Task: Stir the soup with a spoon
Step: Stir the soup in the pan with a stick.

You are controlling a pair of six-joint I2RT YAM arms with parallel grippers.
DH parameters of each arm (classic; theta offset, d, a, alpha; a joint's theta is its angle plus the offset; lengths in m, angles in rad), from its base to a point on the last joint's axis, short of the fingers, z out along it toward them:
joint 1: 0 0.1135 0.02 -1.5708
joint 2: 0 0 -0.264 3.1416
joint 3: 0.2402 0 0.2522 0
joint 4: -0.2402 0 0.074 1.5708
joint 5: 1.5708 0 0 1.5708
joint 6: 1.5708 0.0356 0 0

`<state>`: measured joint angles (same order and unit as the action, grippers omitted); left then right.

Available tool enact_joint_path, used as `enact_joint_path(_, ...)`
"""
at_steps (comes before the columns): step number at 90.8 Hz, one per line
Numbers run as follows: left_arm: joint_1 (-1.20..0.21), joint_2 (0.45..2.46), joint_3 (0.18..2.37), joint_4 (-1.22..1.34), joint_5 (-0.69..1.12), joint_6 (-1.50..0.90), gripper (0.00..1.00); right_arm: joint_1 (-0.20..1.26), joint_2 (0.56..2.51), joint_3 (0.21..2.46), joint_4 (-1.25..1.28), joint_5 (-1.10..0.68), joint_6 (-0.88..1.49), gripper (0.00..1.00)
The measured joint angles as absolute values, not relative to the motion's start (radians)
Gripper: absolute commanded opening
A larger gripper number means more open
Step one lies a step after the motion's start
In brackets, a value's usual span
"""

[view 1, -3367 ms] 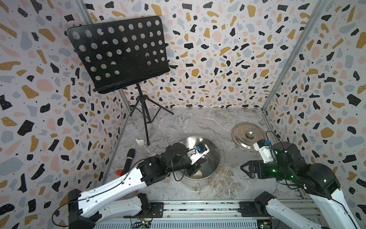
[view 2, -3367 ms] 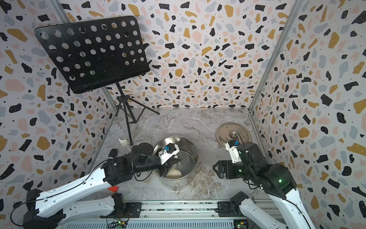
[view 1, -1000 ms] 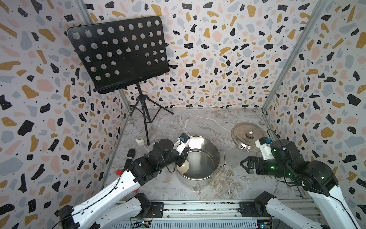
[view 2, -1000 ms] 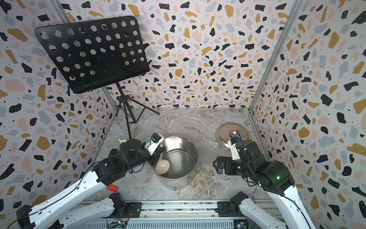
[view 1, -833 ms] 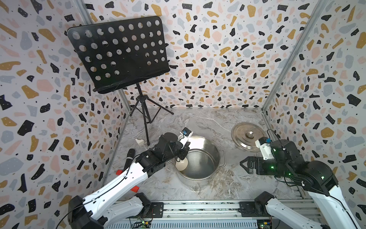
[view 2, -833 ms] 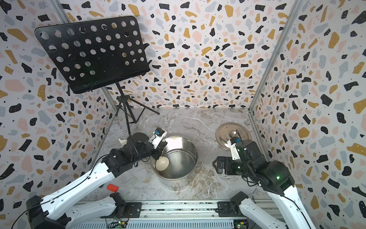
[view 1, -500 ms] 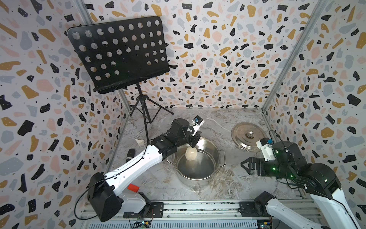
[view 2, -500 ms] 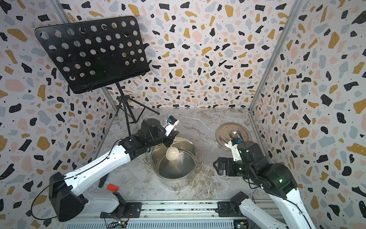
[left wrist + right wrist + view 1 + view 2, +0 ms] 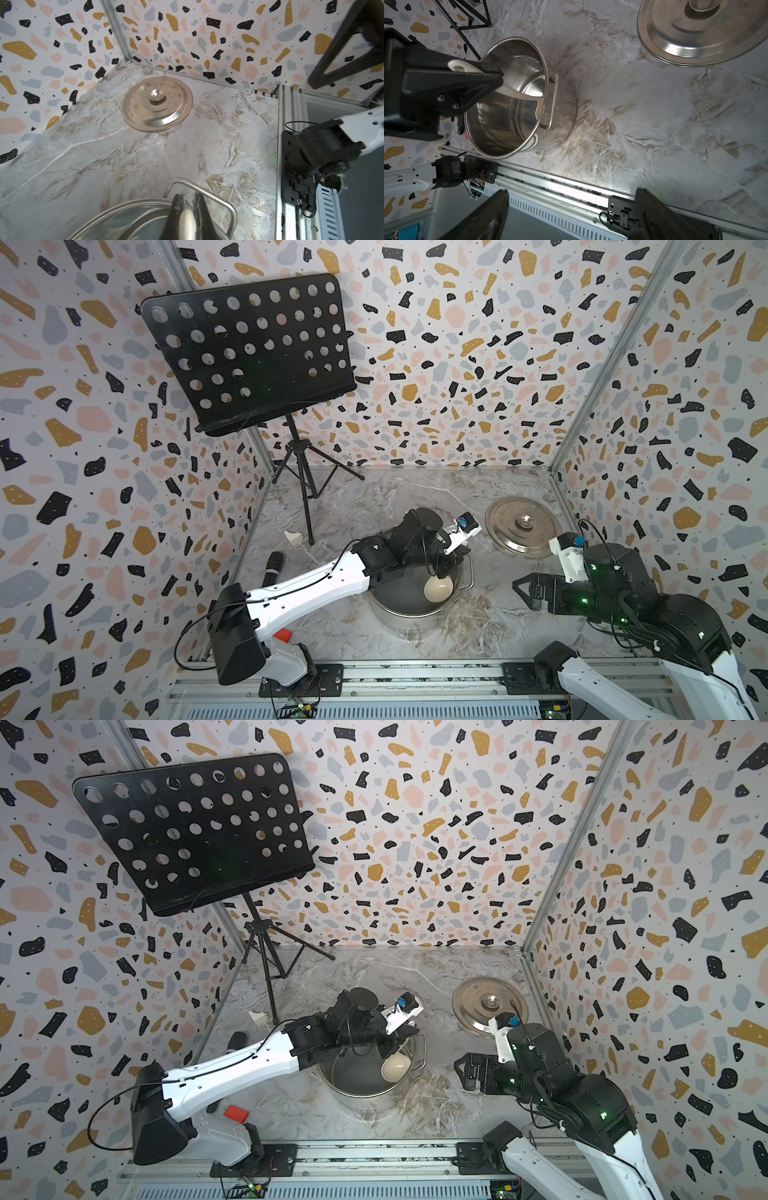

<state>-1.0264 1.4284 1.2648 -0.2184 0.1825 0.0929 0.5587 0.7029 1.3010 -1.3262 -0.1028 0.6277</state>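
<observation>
1. One cream plastic spoon, left gripper clamping it, is dipping into one round steel pot.
2. Empty right gripper is hanging agape.
3. One flat steel lid is lying at pot's 2 o'clock.
4. Grey marble tabletop; terrazzo walls are enclosing it.

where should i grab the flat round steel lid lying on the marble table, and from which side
Grip the raised centre knob of the flat round steel lid, coming straight down from above. The lid lies flat, knob up, with its thin rim flush on the marble table, so the edge likely offers little to pinch. The open right gripper is nearest.
</observation>
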Motion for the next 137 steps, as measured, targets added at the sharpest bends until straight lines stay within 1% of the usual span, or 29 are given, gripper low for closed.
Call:
enact_joint_path(15,-1.073,1.306,1.182,-0.243,0.174,0.095,0.0,0.559,0.703,1.301,-1.326,-0.103,0.629,0.99)
enact_joint_path(39,-1.074,1.047,0.972,-0.346,0.096,0.089,0.0,0.559,0.723,1.302,-1.327,-0.104,0.625,0.99)
enact_joint_path(49,-1.041,0.953,0.919,-0.377,0.059,0.084,0.0,0.559,0.743,1.309,-1.327,-0.105,0.621,0.99)
enact_joint_path(59,-0.97,0.879,0.892,-0.378,0.036,0.062,0.0,0.559,0.759,1.316,-1.326,-0.112,0.619,0.99)
enact_joint_path(68,-0.91,0.852,0.883,-0.373,0.023,0.049,0.0,0.559,0.768,1.316,-1.325,-0.119,0.614,0.99)
enact_joint_path(82,-0.829,0.891,0.883,-0.346,0.019,0.036,0.0,0.559,0.774,1.316,-1.325,-0.127,0.605,0.99)
enact_joint_path(93,-0.772,0.992,0.902,-0.315,0.019,0.036,0.0,0.559,0.773,1.316,-1.325,-0.135,0.602,0.99)
enact_joint_path(104,-0.741,1.108,0.972,-0.297,0.03,0.041,0.0,0.559,0.769,1.316,-1.325,-0.142,0.601,0.99)
enact_joint_path(123,-0.739,1.289,1.137,-0.221,0.116,0.041,0.0,0.559,0.744,1.316,-1.328,-0.141,0.602,0.98)
enact_joint_path(137,-0.781,1.391,1.214,-0.166,0.147,0.034,0.0,0.559,0.731,1.316,-1.335,-0.138,0.602,0.98)
